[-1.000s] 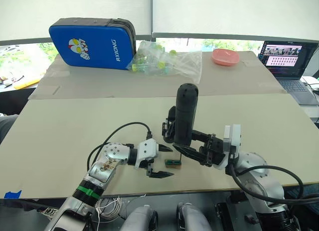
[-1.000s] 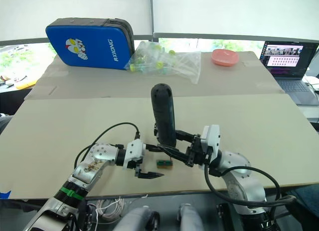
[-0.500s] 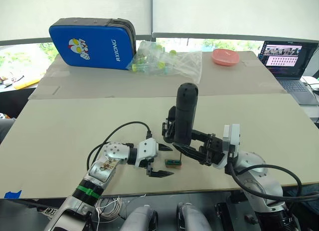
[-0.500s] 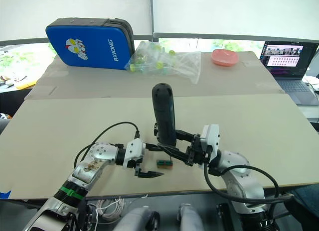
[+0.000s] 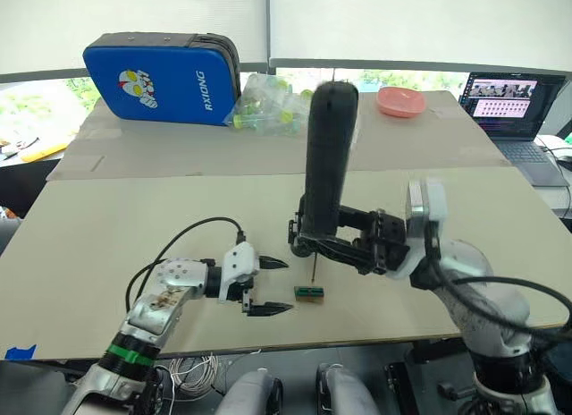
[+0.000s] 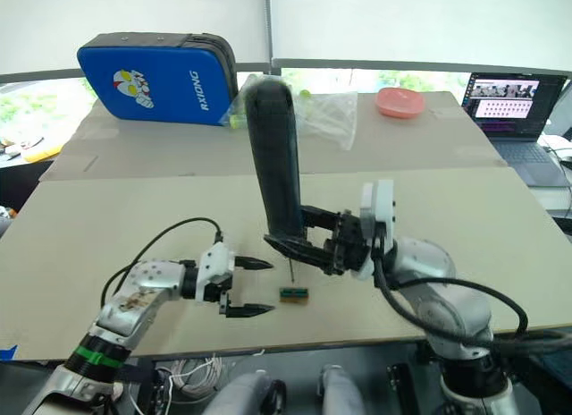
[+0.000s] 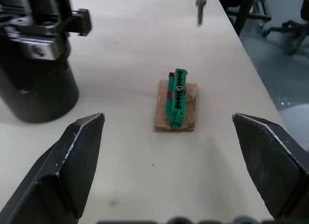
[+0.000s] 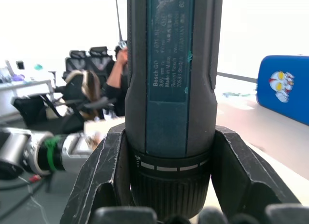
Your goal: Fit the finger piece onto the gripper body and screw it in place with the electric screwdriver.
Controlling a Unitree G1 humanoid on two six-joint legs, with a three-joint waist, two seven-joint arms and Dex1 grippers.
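Right gripper (image 5: 308, 241) clamps the electric screwdriver (image 5: 325, 165) upright; left gripper (image 5: 268, 286) open, empty; next, the screwdriver moves up and away from the block.

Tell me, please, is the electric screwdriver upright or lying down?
Upright: the electric screwdriver stands near vertical in the right gripper, bit pointing down at the table.

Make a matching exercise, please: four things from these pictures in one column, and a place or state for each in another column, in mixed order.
1. electric screwdriver
2. left gripper
3. green block
4. blue case

a. open, holding nothing
b. at the table's far left
c. held upright in the right gripper
d. lying under the screwdriver's bit

Pairs: 1-c, 2-a, 3-d, 4-b
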